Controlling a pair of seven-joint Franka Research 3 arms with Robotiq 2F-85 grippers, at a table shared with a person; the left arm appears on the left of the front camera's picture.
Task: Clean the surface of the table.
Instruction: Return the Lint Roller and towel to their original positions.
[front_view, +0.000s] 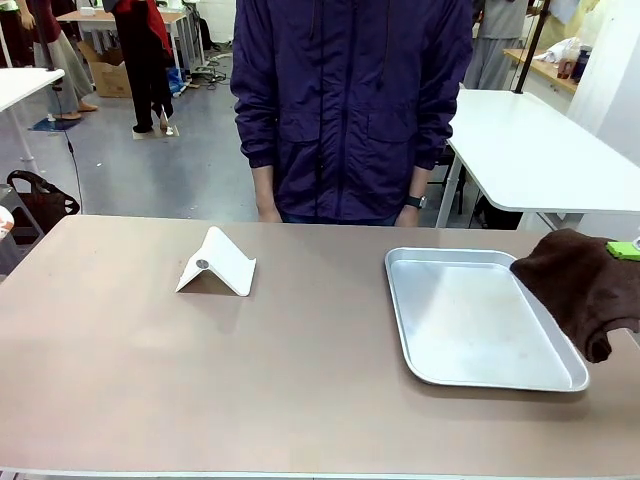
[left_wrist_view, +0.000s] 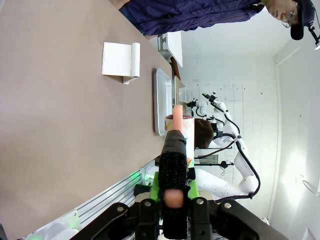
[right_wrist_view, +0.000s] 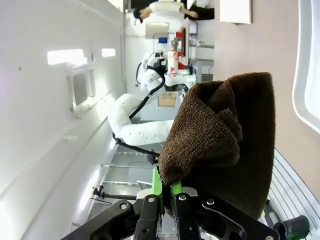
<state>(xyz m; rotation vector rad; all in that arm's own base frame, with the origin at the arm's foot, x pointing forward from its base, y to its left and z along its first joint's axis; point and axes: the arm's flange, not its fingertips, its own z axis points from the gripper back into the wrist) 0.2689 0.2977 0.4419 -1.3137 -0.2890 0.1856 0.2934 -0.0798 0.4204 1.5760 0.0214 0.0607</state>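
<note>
**Brown cloth held above the tray's right edge**

The metal tray (front_view: 470, 325) lies on the table (front_view: 200, 380) toward 3 o'clock of the front view. It is shallow and rectangular with rounded corners and a raised rim, its dull silver floor bare. The table spans the whole view, a smooth matte taupe top with a thin pale edge.

At about 10 o'clock from the tray, well apart from it, stands a white folded stand (front_view: 216, 263), tent-shaped, with a small round hole in its near face.

The right gripper (right_wrist_view: 166, 192) is clenched on a dark brown cloth (right_wrist_view: 225, 140), a nubby, towel-like knit bunched into thick folds. In the front view the cloth (front_view: 585, 285) hangs at 3 o'clock, overlapping the tray's right rim.

The left gripper (left_wrist_view: 173, 187) is clenched on the pinkish-orange handle of a patterned white mug, held off the table's left side.

A person in a dark purple jacket (front_view: 350, 100) stands at 12 o'clock.
</note>
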